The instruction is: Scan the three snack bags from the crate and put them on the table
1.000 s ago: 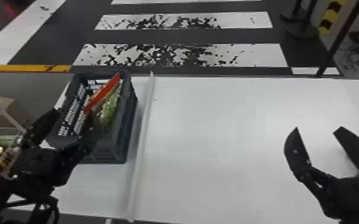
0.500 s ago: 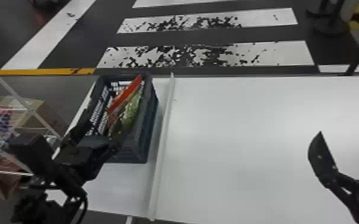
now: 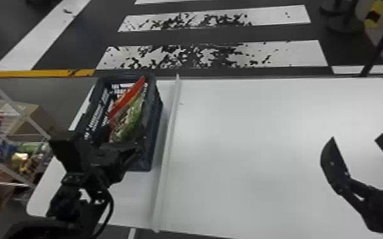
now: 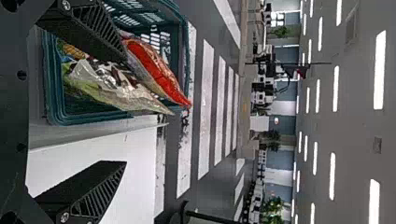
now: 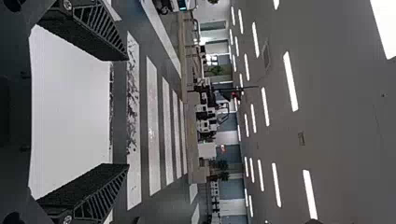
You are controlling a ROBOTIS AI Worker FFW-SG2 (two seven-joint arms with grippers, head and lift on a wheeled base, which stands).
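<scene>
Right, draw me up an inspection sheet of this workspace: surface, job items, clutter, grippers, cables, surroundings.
Surface: white table, with a pale strip lying on it beside the crate.
Job's things: crate upright on the table's left side; inside, a red bag leans beside a green one. A third item, a yellow one, is there too.
Clutter: packages in a wire rack, left of the table.
Grippers: left open at the crate; right open above the table's right side.
Cables: one loop on the left arm.
Surroundings: dark floor with scuffed white stripes.
</scene>
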